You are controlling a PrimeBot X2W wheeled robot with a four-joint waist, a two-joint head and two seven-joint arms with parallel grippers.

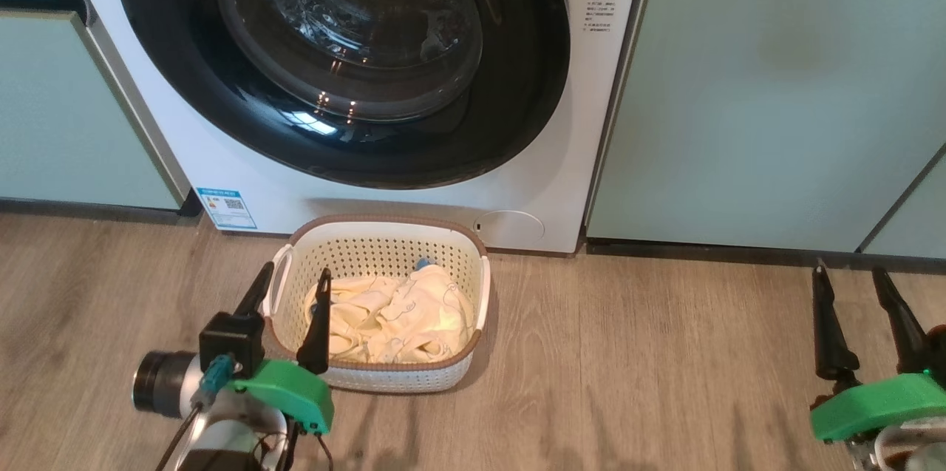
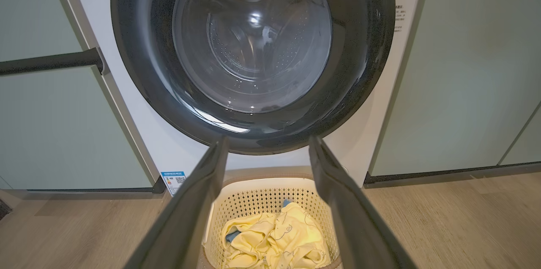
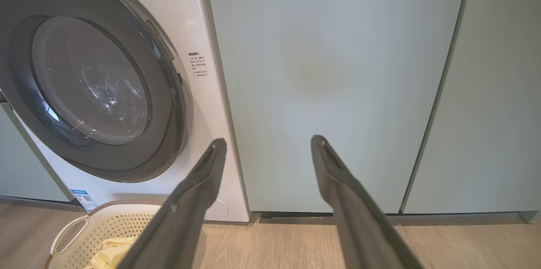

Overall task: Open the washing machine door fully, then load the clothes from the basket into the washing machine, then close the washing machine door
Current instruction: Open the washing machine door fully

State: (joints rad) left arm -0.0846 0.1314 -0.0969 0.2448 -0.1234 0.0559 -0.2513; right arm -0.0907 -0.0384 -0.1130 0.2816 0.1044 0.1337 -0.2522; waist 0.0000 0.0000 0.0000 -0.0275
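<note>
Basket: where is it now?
Head view, lower centre-left: the basket sits on the wood floor just in front of the washing machine, below the door, with the left hand by its left rim.

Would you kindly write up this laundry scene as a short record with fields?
washing machine door: shut
clothes: pale yellow, lying in the basket
basket place: on the floor, right before the washing machine
left hand: open, empty, by the basket's left side
right hand: open, empty, above the floor off to the right
task stage: door not yet opened
</note>
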